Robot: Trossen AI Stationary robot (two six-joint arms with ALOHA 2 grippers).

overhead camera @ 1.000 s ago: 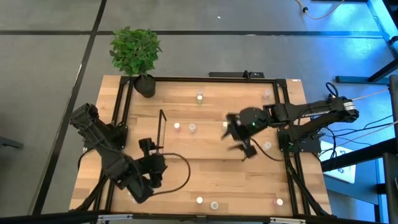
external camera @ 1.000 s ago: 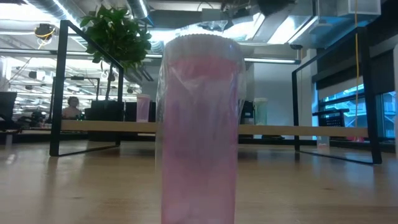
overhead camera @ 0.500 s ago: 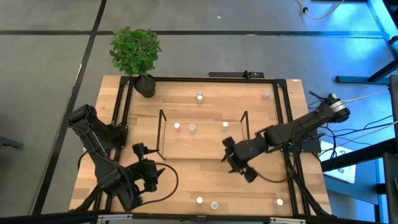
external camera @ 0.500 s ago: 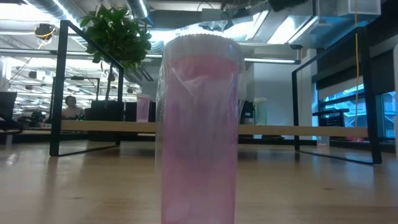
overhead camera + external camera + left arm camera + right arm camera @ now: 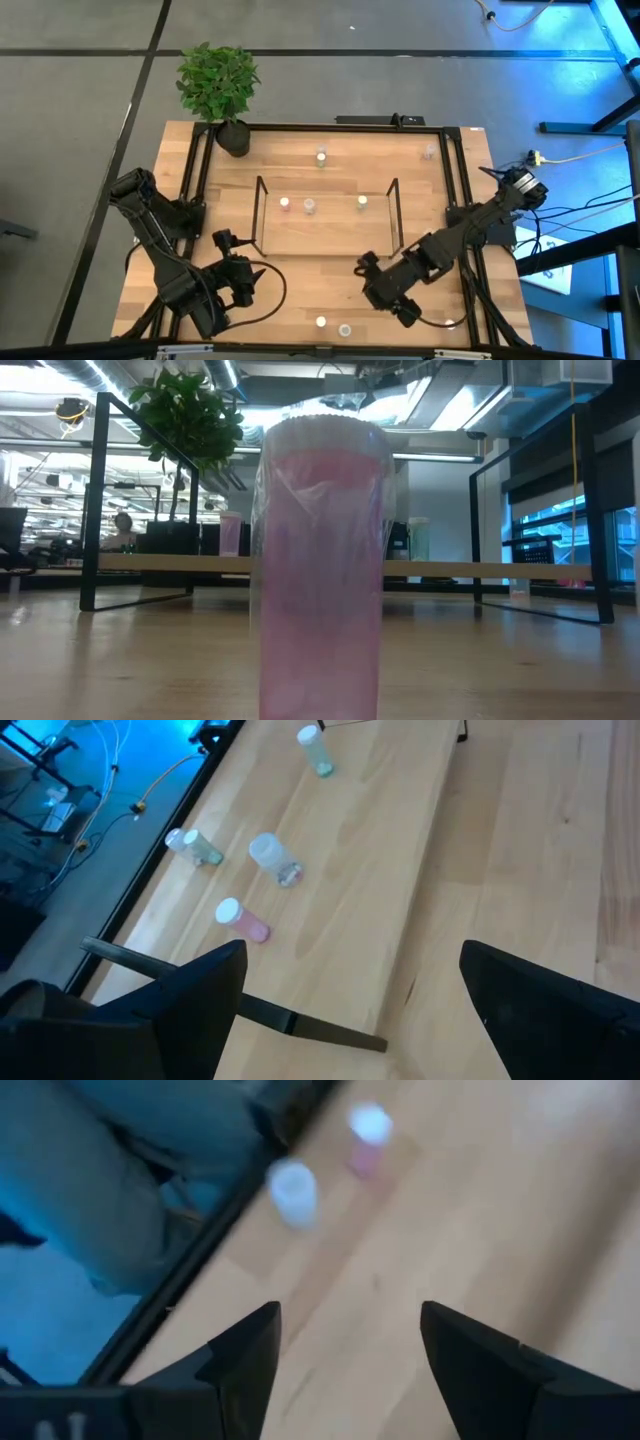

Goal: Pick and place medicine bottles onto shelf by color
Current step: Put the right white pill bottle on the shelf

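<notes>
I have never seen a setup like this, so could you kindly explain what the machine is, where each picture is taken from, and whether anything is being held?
This is a robot with two dark arms at a wooden table. The high view looks straight down: the left gripper waits near the front left, and the right gripper hangs over the front right. Both are open and hold nothing. The shelf, a low wooden board with black metal end frames, stands mid-table with three small bottles on it; more bottles are scattered around. A potted plant sits at the back corner. The low view looks level across the table, mostly blocked by one pink bottle close to the lens. Each wrist view looks past that arm's own fingers at bottles on the wood.
</notes>
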